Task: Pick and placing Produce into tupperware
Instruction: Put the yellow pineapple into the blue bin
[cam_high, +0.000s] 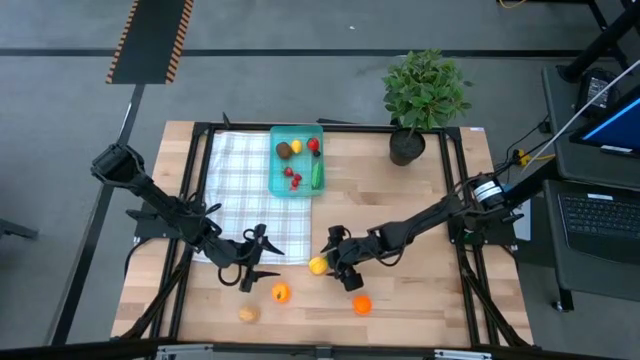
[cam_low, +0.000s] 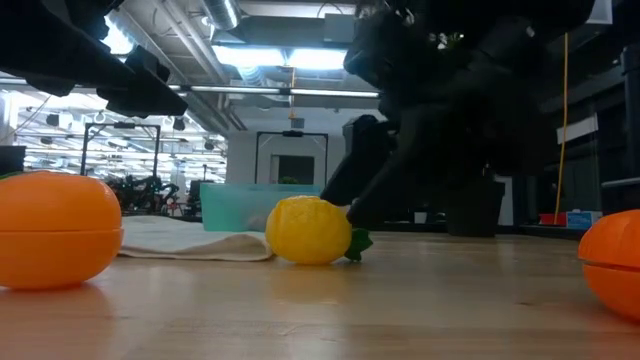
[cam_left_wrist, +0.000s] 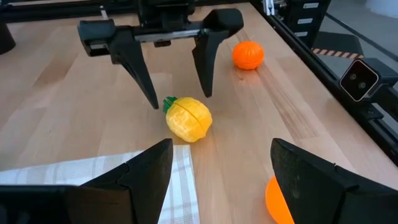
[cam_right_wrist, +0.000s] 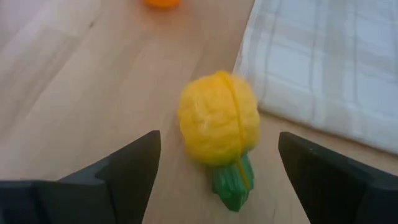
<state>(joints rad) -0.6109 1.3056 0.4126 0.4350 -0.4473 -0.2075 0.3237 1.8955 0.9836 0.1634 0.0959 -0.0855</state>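
Right wrist view: right gripper (cam_right_wrist: 214, 171) spread wide before the yellow toy pineapple (cam_right_wrist: 219, 122), checked cloth (cam_right_wrist: 323, 62) just beside; left gripper (cam_left_wrist: 214, 171) also apart.

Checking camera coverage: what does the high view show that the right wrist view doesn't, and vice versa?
High view only: teal tupperware holding several produce pieces, potted plant, both arms, left gripper open by the cloth's corner, three orange-to-brown pieces on the near table.

Right wrist view only: the yellow fruit's green leafy end, close up.

Both: yellow fruit free on the wood, right gripper open around it, checked cloth.
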